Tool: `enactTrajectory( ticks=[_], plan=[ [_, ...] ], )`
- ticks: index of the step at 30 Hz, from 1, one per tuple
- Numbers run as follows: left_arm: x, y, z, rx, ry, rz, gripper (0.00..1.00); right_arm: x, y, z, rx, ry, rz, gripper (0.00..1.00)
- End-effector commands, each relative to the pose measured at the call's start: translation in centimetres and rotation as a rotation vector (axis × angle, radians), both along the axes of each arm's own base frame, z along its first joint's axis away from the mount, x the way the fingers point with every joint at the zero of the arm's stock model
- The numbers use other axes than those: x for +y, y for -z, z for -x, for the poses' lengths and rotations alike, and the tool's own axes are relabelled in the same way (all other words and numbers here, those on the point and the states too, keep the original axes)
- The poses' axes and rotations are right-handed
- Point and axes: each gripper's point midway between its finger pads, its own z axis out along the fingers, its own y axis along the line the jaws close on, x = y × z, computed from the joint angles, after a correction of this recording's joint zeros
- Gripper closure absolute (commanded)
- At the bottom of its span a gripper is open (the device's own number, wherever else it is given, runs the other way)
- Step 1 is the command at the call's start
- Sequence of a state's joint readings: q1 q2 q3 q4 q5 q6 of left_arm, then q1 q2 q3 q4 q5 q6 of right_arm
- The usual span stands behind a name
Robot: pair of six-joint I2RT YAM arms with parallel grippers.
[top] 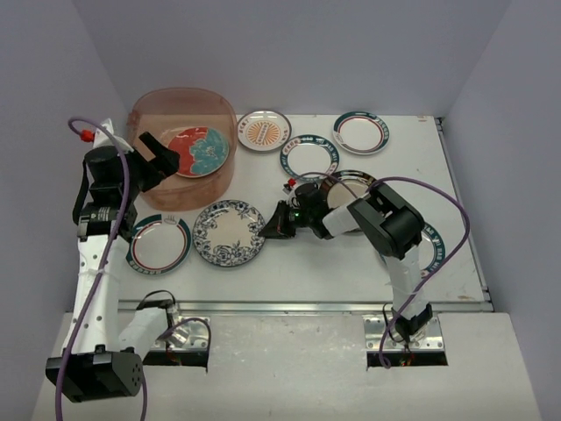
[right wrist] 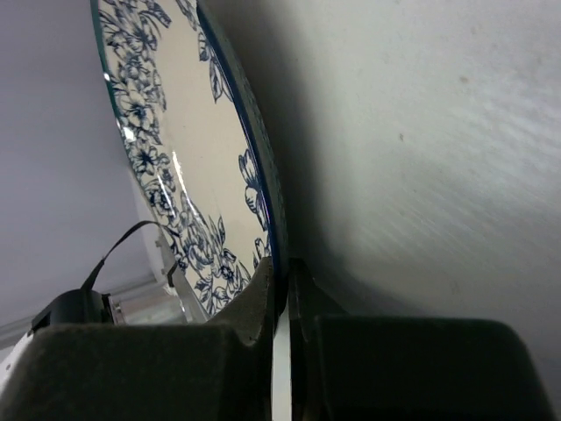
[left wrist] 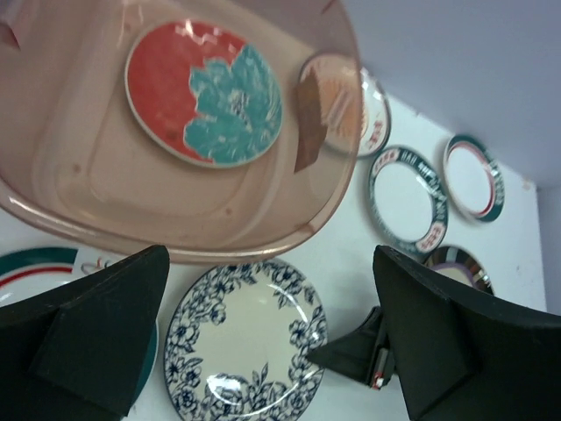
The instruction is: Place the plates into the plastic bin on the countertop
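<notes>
My right gripper [top: 270, 224] [right wrist: 285, 267] is shut on the right rim of the blue floral plate [top: 228, 233] [right wrist: 175, 132], which lies on the countertop [top: 333, 263] in front of the plastic bin [top: 145, 114]. The left wrist view shows the same plate [left wrist: 245, 346] with the right gripper's fingers [left wrist: 351, 355] pinching its edge. A red-and-teal plate [top: 199, 151] [left wrist: 202, 92] rests inside the bin [left wrist: 88, 193]. My left gripper [top: 162, 158] [left wrist: 270, 254] hangs open at the bin's near left side, holding nothing.
Other plates lie on the countertop: an orange sunburst one [top: 264, 131], teal-rimmed white ones [top: 309, 156] [top: 360, 132] [top: 159, 243], and a shiny dark one [top: 351, 186] behind the right arm. A metal rail [top: 307, 307] runs along the front edge.
</notes>
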State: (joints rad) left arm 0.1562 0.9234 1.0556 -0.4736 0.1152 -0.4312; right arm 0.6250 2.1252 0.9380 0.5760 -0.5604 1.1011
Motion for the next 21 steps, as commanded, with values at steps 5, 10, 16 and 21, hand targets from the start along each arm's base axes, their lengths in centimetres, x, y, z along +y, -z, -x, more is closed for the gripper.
enactTrajectory(
  ticks=[5, 10, 16, 21],
  plan=[
    [-4.9, 2.2, 0.4, 0.005, 0.262, 0.049, 0.0, -3.5, -7.4, -0.3, -0.158, 0.078, -0.137, 1.0],
    [-10.0, 3.9, 1.1, 0.044, 0.455, 0.071, 0.0, -7.1, -11.3, 1.1, -0.165, 0.026, -0.187, 1.0],
    [-15.3, 5.9, 2.1, 0.112, 0.618, 0.089, 0.0, -8.6, -16.8, 4.3, -0.28, -0.128, -0.297, 1.0],
    [-16.0, 6.8, 1.4, 0.158, 0.623, 0.107, 0.02, -8.9, -21.7, 5.6, -0.408, -0.187, -0.383, 1.0]
  ],
)
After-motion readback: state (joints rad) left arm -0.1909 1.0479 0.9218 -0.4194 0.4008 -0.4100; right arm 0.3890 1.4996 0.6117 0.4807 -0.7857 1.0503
